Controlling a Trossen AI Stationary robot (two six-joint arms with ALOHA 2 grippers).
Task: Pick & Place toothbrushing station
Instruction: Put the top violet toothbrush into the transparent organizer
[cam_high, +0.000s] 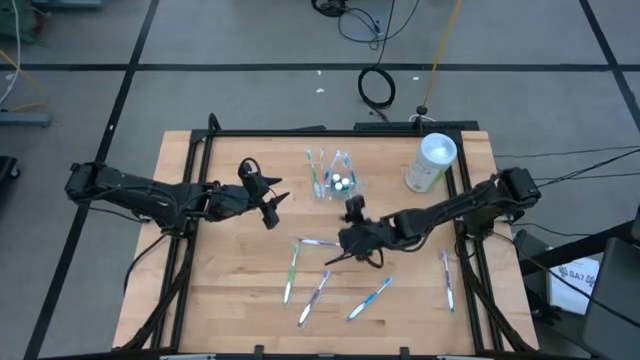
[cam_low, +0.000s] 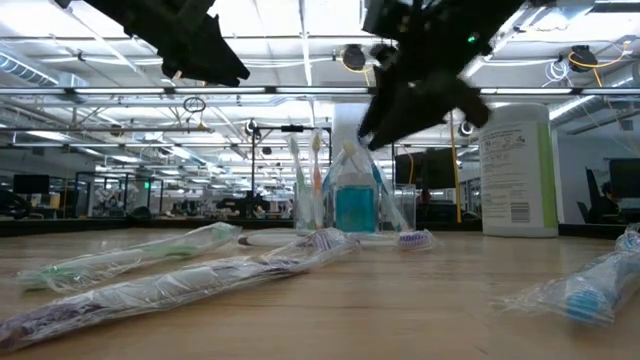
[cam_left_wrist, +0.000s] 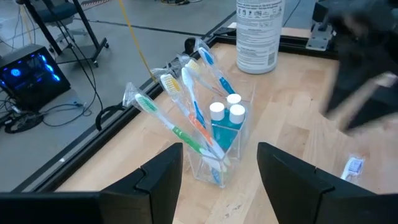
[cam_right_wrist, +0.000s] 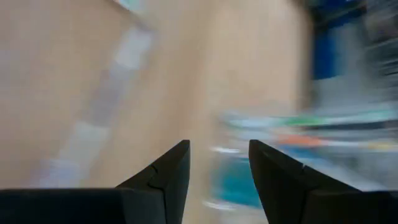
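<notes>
Right hand (cam_high: 352, 208), fingers parted and empty, close beside the clear cup (cam_high: 338, 182); a swing could topple its toothbrushes (cam_left_wrist: 186, 121).

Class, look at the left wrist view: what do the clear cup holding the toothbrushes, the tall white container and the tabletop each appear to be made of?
Small clear cup: likely glossy transparent plastic; the brushes and teal tubes show through its walls.
Tall white cylindrical container: probably smooth opaque plastic with a printed label.
Light wooden tabletop: looks like matte wood, with pale grain lines and plank seams.
</notes>
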